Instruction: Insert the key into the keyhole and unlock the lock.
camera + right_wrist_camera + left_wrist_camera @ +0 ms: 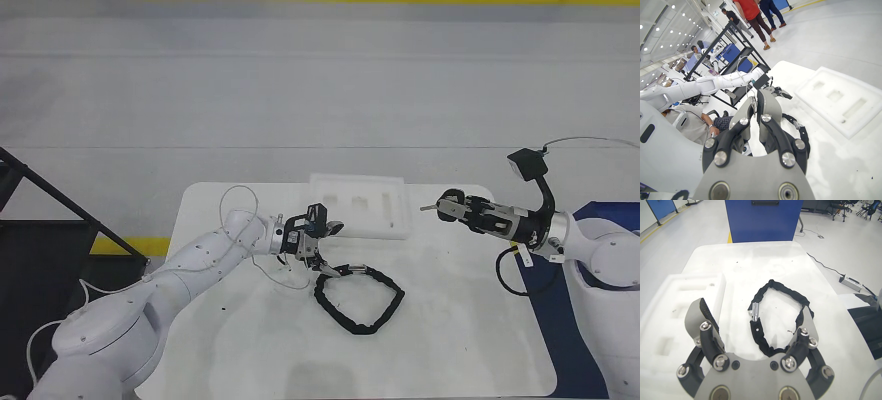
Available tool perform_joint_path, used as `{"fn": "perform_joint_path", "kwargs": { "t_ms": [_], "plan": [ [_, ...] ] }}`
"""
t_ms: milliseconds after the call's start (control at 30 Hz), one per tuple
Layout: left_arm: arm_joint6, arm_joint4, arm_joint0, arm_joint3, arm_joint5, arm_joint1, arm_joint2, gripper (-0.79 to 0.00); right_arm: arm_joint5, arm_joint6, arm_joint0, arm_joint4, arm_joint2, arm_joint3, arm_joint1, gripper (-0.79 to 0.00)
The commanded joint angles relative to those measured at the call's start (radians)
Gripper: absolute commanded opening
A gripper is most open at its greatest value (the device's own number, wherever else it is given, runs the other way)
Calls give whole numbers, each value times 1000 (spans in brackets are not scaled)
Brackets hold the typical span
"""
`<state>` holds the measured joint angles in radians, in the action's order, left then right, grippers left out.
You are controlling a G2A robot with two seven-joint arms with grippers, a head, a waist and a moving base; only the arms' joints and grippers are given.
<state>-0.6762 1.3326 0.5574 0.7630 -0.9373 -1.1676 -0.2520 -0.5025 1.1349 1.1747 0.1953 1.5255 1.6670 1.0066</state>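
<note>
Beneath the wide-open left tool (pixel 753 308): chain lock (pixel 789 292) on bench (pixel 762 260).
Foam tray (pixel 662 317) sits just beside; right tool (pixel 755 98), well apart, pinches the key (pixel 753 103).

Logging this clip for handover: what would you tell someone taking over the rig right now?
Left pincer open, over the metal end of the chain lock, holding nothing.
Right pincer shut on the key, raised, well apart from the chain lock.
The chain lock lies looped on the table near the foam tray.
Done: key is gripped.
Left: steady the chain lock, insert the key, turn it.
</note>
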Motion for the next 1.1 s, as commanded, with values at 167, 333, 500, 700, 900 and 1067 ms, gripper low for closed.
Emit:
{"fn": "perform_joint_path", "kwargs": {
  "t_ms": [167,333,500,700,900,1067],
  "plan": [
    [-35,59,-7,-85,38,-44,9,0,0,0,0,0,0,0,0,-785],
    [-35,59,-7,-85,38,-44,9,0,0,0,0,0,0,0,0,-785],
    [-35,59,-7,-85,38,-44,9,0,0,0,0,0,0,0,0,-785],
    [-35,59,-7,-85,38,-44,9,0,0,0,0,0,0,0,0,-785],
    [86,38,16,-34,27,-46,-6,0,0,0,0,0,0,0,0,-785],
    [259,13,20,-8,38,-70,-14,0,0,0,0,0,0,0,0,-785]
  ]
}}
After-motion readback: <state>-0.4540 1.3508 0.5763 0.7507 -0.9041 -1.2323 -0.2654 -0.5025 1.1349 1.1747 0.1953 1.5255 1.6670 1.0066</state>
